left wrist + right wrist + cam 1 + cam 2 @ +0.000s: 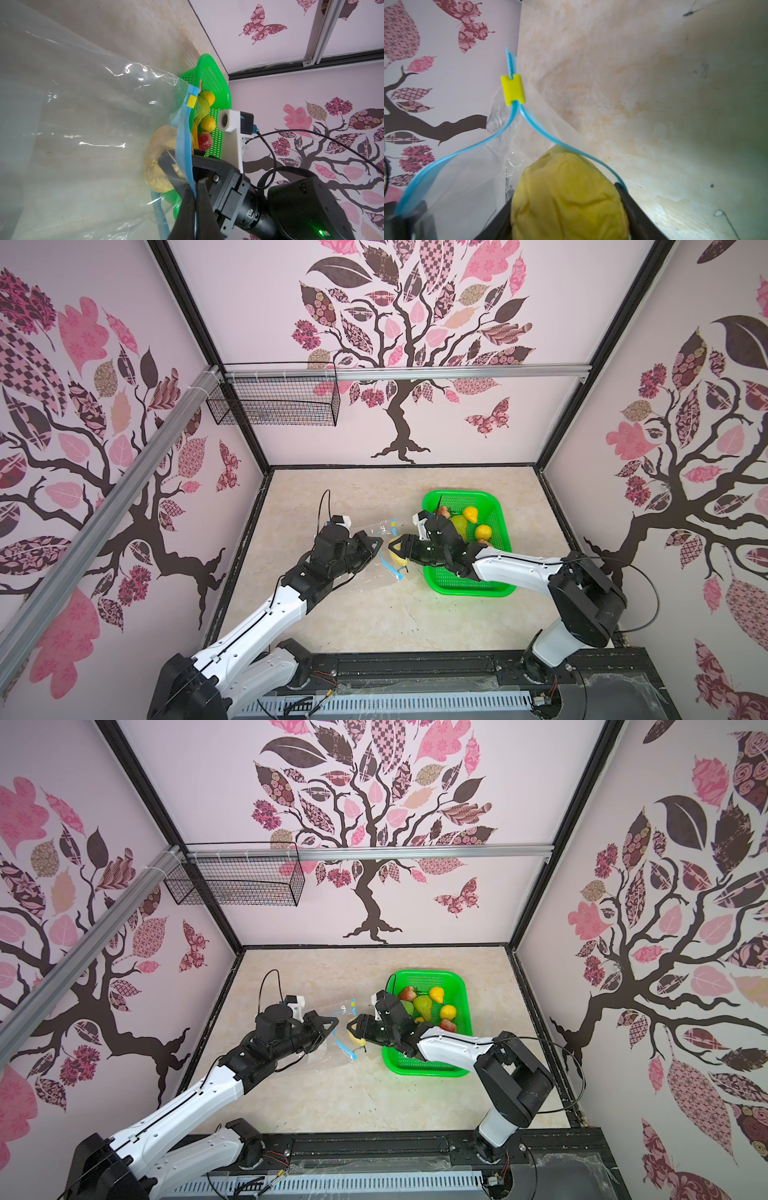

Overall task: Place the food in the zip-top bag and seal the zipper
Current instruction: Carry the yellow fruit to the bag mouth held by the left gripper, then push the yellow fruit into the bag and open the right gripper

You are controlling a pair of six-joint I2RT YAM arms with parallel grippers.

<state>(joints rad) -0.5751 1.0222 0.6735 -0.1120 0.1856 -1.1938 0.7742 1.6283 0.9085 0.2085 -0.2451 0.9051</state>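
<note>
The clear zip-top bag (368, 568) (87, 116) lies left of the basket, its mouth held apart. My left gripper (376, 546) (332, 1025) (195, 188) is shut on one lip of the light-blue zipper (184, 145) (542, 131). The yellow slider (192, 101) (512, 90) sits at the strip's far end. My right gripper (392, 551) (351, 1032) (566, 195) is shut on the bumpy yellow piece (569, 197) (158, 176) (358, 1041), which sits in the bag's mouth between the two lips. More food, lemons (483, 532), a pear (423, 1006) and strawberries (448, 1025), lies in the basket.
The green mesh basket (469, 589) (428, 1071) stands right of the bag, under my right arm. A black wire basket (274, 404) hangs on the back wall. Enclosure walls stand on three sides of the marble tabletop (353, 622).
</note>
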